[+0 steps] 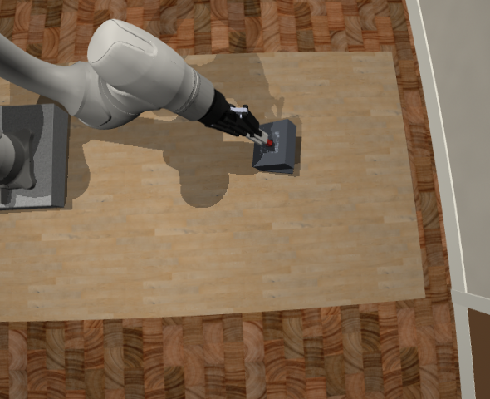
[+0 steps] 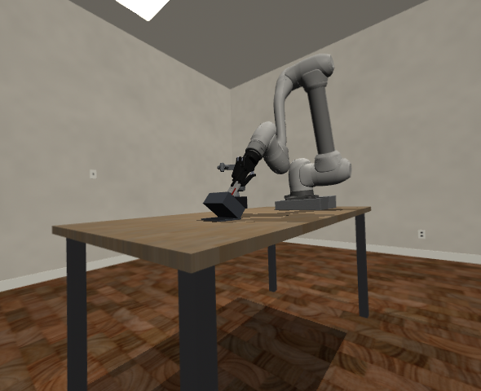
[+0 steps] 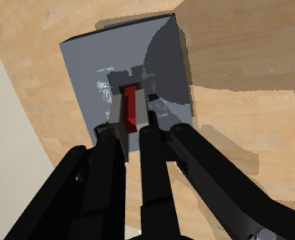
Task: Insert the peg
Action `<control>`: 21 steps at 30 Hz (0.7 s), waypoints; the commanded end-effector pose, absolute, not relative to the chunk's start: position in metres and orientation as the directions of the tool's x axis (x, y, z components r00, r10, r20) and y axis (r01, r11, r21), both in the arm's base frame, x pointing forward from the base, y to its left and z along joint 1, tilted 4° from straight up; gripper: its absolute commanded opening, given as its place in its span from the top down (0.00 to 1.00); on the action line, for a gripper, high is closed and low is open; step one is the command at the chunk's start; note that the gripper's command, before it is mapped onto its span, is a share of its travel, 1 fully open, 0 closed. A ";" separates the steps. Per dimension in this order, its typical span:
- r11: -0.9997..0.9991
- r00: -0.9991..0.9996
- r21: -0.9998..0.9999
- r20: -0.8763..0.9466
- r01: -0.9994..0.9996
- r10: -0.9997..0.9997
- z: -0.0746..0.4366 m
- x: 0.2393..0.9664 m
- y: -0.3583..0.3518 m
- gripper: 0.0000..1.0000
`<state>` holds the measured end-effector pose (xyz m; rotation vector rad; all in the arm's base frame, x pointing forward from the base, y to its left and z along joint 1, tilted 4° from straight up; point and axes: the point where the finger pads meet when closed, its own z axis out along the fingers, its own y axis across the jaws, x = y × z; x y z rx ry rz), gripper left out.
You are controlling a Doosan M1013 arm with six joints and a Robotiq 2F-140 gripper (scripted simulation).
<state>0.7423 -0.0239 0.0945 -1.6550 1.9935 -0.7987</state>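
Observation:
A dark grey block with a sloped panel (image 1: pixel 275 145) sits on the wooden table; it also shows in the side view (image 2: pixel 225 204) and in the wrist view (image 3: pixel 130 96). My gripper (image 1: pixel 266 139) is shut on a red peg (image 1: pixel 269 142). The peg (image 3: pixel 130 106) sits between the fingertips, right at the middle of the panel's face. Its far end meets the panel where the hole lies; the hole itself is partly hidden by the peg and the fingers. In the side view the gripper (image 2: pixel 234 190) leans down onto the panel's upper face.
The arm's grey base plate (image 1: pixel 26 156) stands at the table's left edge. The arm's body (image 1: pixel 134 77) hangs over the table's back left part. A wall runs along the right side (image 1: pixel 472 129).

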 end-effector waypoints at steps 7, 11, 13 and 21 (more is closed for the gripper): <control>0.123 -0.198 -0.668 0.036 -0.734 -0.980 0.091 0.745 -0.025 1.00; 0.123 -0.198 -0.668 0.036 -0.734 -0.980 0.089 0.747 -0.025 1.00; 0.123 -0.198 -0.668 0.036 -0.734 -0.980 0.088 0.748 -0.025 1.00; 0.123 -0.198 -0.668 0.036 -0.734 -0.980 0.085 0.751 -0.026 1.00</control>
